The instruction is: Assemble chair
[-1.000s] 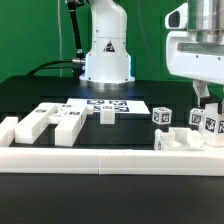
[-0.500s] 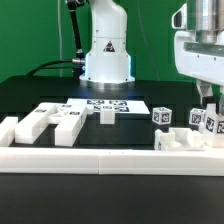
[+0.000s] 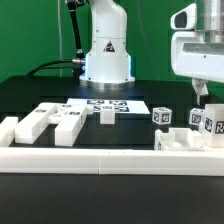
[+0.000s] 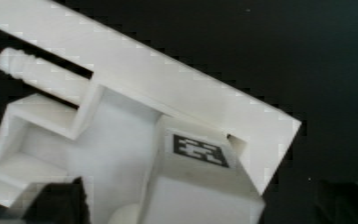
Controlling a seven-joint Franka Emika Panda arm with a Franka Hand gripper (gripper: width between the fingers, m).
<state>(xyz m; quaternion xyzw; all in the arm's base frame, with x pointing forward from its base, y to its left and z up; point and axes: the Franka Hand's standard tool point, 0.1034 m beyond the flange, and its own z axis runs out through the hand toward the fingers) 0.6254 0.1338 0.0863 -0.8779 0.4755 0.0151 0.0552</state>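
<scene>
We find the small white plastic chair (image 3: 186, 135) unfinished: its tagged cluster of blocky pieces (image 3: 178, 140) stands on the black worktop (image 3: 30, 95) at the exterior view's right, and loose white pieces (image 3: 45, 122) lie well apart at its left. The end effector (image 3: 204, 98) hangs just above the cluster, open. A low white border rail (image 3: 100, 155) fronts everything.
</scene>
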